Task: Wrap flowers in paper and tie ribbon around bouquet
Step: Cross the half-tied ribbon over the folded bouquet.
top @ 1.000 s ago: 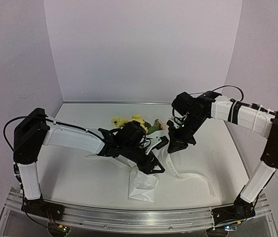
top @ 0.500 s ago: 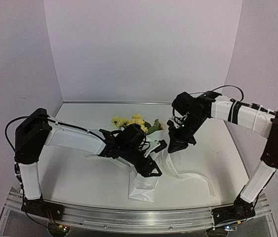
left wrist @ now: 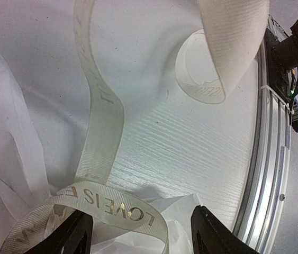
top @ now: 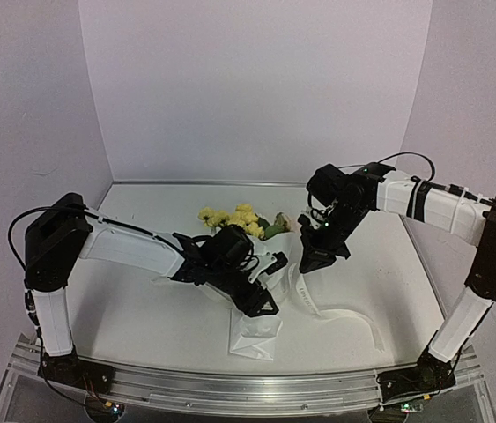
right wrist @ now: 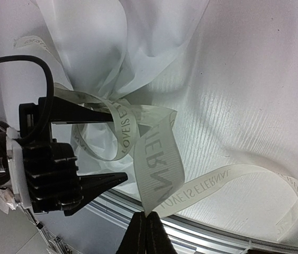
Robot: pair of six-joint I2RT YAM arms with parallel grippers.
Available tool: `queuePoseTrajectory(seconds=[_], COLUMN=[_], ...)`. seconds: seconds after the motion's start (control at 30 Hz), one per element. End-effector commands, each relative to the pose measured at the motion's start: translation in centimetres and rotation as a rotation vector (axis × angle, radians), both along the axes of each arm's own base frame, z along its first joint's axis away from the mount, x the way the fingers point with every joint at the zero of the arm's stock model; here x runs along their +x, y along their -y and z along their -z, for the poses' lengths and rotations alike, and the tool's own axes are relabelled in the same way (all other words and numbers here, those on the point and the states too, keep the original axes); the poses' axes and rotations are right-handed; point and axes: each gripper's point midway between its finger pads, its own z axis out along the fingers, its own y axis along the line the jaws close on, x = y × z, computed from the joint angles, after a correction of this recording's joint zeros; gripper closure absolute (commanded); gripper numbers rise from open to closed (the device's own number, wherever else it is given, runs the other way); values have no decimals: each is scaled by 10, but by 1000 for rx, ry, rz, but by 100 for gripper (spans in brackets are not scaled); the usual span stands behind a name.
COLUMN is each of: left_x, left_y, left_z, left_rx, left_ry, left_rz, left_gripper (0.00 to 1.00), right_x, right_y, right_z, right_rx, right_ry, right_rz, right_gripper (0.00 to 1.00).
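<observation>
The flowers, pale yellow with green leaves, lie at mid-table and poke out of the white paper, which stretches toward the near edge. My left gripper hovers low over the paper's lower part and is open. A loop of cream ribbon printed "LOVE IS" passes between its fingers without being pinched, over crumpled paper. My right gripper is shut on the ribbon, holding one end up near the bouquet's waist. The left gripper shows there too, straddling the loop. The ribbon's loose tail trails to the right.
The aluminium rail runs along the near table edge, close below the paper's end. White walls enclose the back and sides. The ribbon's free end curls on the table near the rail.
My left gripper has stayed open and shifted slightly left and nearer over the paper. The right gripper has kept still, holding the ribbon.
</observation>
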Motion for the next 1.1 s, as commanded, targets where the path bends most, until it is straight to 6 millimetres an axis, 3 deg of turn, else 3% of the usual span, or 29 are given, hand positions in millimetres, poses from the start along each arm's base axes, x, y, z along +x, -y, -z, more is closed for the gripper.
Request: queuePoseTrajectory(seconds=[0.0,0.2,0.53,0.7,0.83,1.07], left_x=[4,1,-7,-14,-8,0], left_y=[3,5,-8,-7,-11,-31], left_z=[-45,-77,-91,-83,-55,-36], left_rx=[-97,-163,-170,-162,-61,-13], left_ry=[58,77,81,54,29,35], left_rz=[-5,4,8,61,22,-55], left_gripper=[34,33,37,40,44,37], right_x=[0,-1,-10,-12,-12,-12], right_y=[-1,-1,-12,-16,-14,-14], right_z=[-5,-9,-18,-19,-17,-16], right_rx=[1,8,67,76,67,64], right_ry=[13,17,-36,-48,-46,-48], right_rz=[-13,-12,3,2,3,4], right_gripper=[100,100,100,100,100,100])
